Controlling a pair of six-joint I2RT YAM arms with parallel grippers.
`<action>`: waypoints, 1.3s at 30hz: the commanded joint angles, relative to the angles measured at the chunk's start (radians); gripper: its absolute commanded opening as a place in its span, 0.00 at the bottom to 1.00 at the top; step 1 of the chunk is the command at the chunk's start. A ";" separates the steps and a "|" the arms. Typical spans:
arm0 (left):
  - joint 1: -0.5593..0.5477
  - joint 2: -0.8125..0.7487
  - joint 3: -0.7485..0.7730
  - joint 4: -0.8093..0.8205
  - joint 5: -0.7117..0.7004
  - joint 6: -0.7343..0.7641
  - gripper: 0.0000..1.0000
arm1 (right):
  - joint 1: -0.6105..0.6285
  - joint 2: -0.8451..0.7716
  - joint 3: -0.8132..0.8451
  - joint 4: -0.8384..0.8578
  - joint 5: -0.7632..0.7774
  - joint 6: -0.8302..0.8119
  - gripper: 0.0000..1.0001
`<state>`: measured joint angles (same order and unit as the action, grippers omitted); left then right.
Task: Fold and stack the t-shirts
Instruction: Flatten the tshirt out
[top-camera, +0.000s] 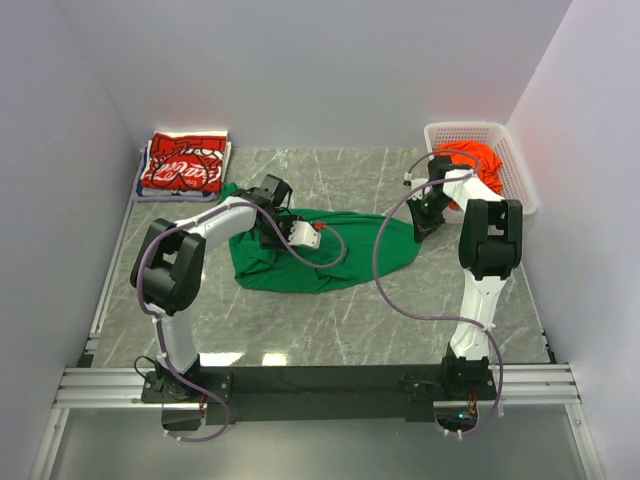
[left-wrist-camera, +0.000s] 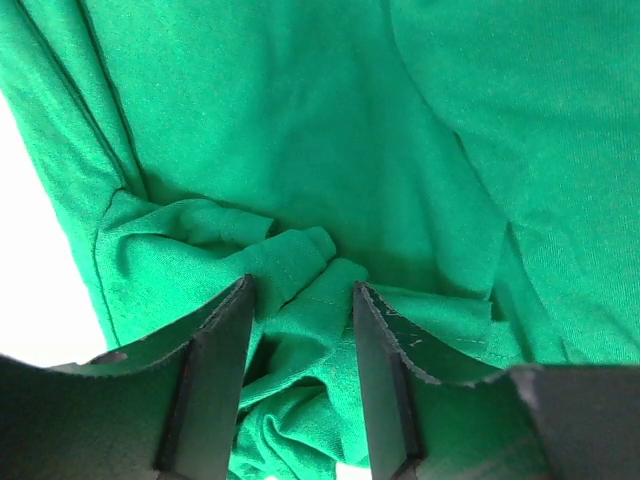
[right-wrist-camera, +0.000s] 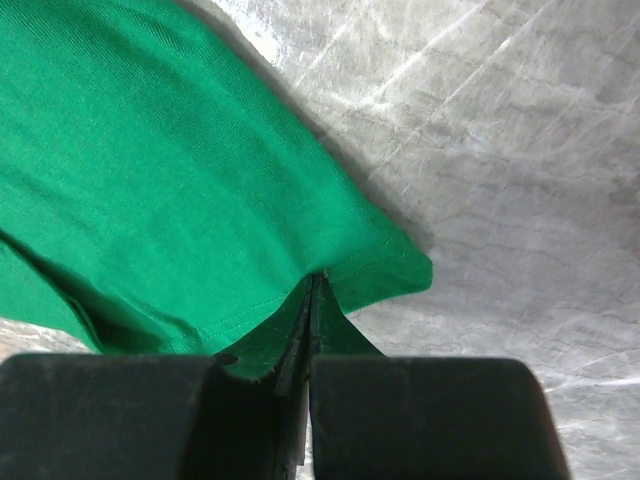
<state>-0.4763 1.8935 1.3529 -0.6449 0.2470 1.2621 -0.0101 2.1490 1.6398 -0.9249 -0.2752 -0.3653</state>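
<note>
A bright green t-shirt (top-camera: 340, 250) lies crumpled and spread on the middle of the table. My left gripper (top-camera: 280, 236) is down on its left part. In the left wrist view its jaws (left-wrist-camera: 300, 290) stand apart, with a bunched fold of the green t-shirt (left-wrist-camera: 300, 150) between the fingers (left-wrist-camera: 215, 380). My right gripper (top-camera: 420, 230) is at the shirt's right edge. In the right wrist view it (right-wrist-camera: 312, 282) is shut on the hem of the green t-shirt (right-wrist-camera: 150, 180) near a corner. A folded red t-shirt (top-camera: 185, 165) with white lettering lies at the back left. An orange t-shirt (top-camera: 478, 160) sits in the basket.
The white mesh basket (top-camera: 470, 130) stands at the back right corner. The red t-shirt rests on a bluish folded item (top-camera: 150, 192). White walls close in the grey marble table (top-camera: 330, 320) on three sides. A black rail (top-camera: 320, 378) carries both arm bases.
</note>
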 joint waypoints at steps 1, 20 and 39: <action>0.010 -0.030 0.035 -0.041 0.044 0.051 0.49 | -0.013 -0.040 -0.018 0.000 -0.001 -0.021 0.00; 0.139 0.093 0.370 -0.099 0.184 -0.220 0.01 | -0.013 -0.075 -0.011 -0.019 -0.012 -0.026 0.00; 0.231 0.253 0.469 -0.179 0.400 -0.486 0.38 | -0.011 -0.058 -0.015 -0.034 -0.019 -0.040 0.00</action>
<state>-0.2417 2.1723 1.8221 -0.8024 0.5983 0.7891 -0.0139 2.1414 1.6302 -0.9405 -0.2821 -0.3885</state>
